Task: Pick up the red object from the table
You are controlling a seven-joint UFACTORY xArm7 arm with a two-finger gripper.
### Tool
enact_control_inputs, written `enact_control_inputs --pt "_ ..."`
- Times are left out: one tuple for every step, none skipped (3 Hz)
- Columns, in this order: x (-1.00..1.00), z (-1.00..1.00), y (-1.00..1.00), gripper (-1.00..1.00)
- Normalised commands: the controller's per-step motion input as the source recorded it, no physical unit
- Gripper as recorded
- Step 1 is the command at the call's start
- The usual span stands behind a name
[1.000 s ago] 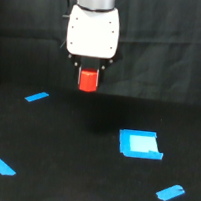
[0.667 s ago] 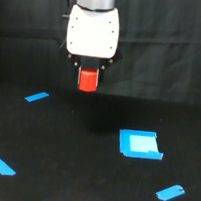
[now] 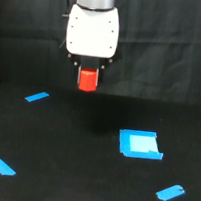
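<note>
Above black table (image 3: 82,157), gripper (image 3: 88,76) clamps red object (image 3: 88,80).

Dim dark scene, soft overall blur, bright white glare on claw (image 3: 88,80) housing

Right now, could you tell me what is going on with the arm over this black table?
The single arm's white gripper holds the red object in the air, clear of the table. The object sits just under the gripper body, in front of the black backdrop. On the table lie a blue square patch and three short blue tape strips, none of them touched. The pick looks done.
</note>
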Motion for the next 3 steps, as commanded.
enact_control_inputs --pt "-0.01 0.03 -0.03 -1.00" --pt "-0.02 -0.01 -0.04 -1.00" --pt "-0.01 0.01 -0.03 -1.00"
